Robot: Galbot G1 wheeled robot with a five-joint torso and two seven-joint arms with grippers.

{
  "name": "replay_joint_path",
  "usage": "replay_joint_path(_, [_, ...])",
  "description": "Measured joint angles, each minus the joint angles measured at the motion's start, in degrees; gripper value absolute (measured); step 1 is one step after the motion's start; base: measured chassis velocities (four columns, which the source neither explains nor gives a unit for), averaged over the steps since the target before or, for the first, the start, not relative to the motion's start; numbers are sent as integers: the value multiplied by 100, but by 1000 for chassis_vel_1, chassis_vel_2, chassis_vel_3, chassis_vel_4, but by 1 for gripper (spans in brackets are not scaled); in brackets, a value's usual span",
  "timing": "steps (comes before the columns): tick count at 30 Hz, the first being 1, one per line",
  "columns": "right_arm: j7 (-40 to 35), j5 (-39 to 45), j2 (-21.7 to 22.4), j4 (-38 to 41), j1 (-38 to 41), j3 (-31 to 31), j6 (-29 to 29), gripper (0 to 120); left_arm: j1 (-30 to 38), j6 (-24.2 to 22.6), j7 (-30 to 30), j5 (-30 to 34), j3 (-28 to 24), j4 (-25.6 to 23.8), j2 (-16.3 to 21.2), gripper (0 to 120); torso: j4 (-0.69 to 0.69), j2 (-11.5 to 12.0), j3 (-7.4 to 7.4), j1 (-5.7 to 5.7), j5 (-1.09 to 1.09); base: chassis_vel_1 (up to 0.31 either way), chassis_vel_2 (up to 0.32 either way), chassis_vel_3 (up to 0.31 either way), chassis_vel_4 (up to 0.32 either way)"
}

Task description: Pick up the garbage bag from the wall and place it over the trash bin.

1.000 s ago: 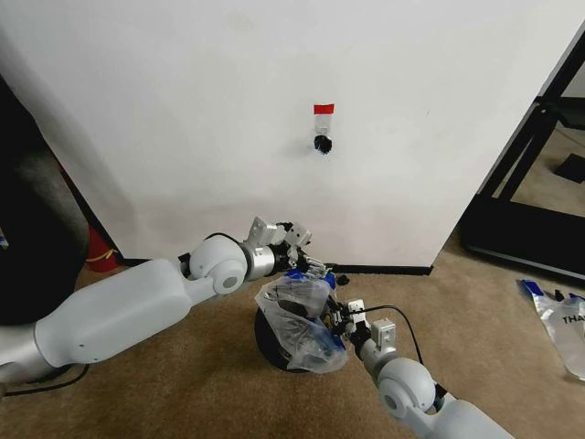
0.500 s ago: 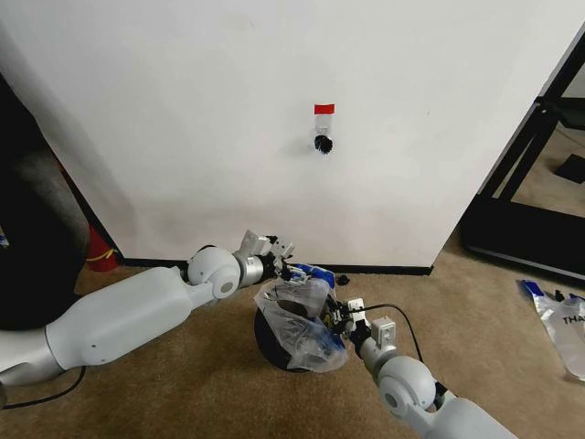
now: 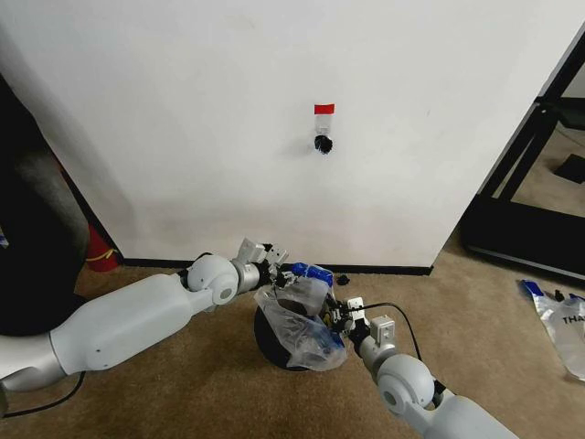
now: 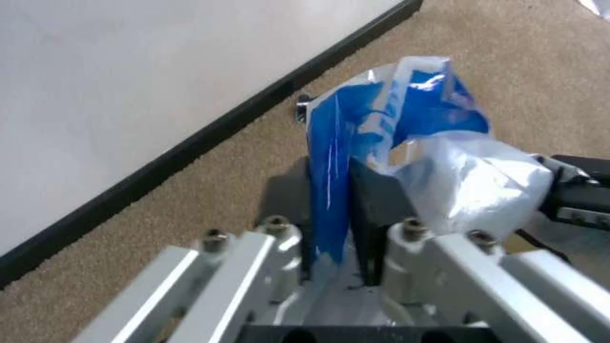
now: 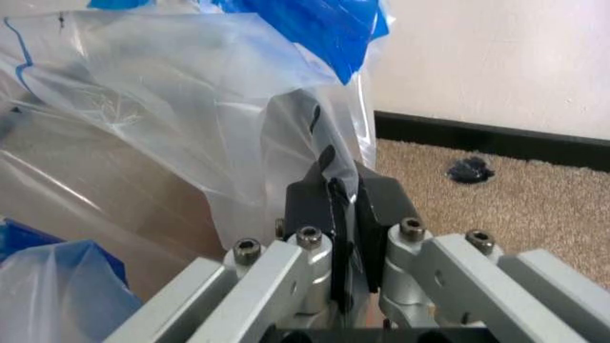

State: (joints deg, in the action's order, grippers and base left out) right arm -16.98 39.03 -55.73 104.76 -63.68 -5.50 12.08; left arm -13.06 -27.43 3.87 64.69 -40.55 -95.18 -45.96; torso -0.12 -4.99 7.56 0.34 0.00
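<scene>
The garbage bag (image 3: 302,315) sits low on the carpet floor (image 3: 183,384), draped over the trash bin (image 3: 274,343), close to the wall (image 3: 183,119). The left gripper (image 3: 279,265) is closing its fingers (image 4: 376,204) on a blue handle of the bag, on the side nearer the wall. The right gripper (image 3: 336,315) has its fingers (image 5: 310,204) closed on the clear plastic at the bag's other side.

The plastic is thin and slippery, so it could tear or slide out if the two arms pull too hard apart. The bin is small and looks light, so a tug or a bump could tip it or push it away. If one side lets go too soon, the bag could fall into the bin instead of staying on the rim.

The wall and its black baseboard (image 3: 384,270) are just behind the left gripper, so there is little room that way. The floor is open toward the robot and out to both sides
</scene>
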Motion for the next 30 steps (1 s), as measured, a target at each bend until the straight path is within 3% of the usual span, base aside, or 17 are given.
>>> replay_joint_path(1, [0,0,2,-1,-3,2,0,1,-7,-11,-3,4,18,-27,7,8,0,0,0,0,0,0,0,0,0])
replay_joint_path(5, [0,0,2,-12,-11,7,-2,1,-20,-28,0,24,50,-79,12,0,-1,0,0,0,0,0,0,0,0])
replay_joint_path(12, [3,-1,-9,-16,-54,16,-26,1,-35,-60,64,96,139,-83,-6,0,-1,0,0,0,0,0,0,0,0])
replay_joint_path(25, [515,-357,124,30,-296,68,-497,1,64,-456,367,290,152,443,-273,0,-1,0,0,0,0,0,0,0,0])
replay_joint_path(30, [599,-307,128,36,-431,255,-791,1,27,-504,357,310,189,577,-147,0,-1,0,0,0,1,0,0,0,0])
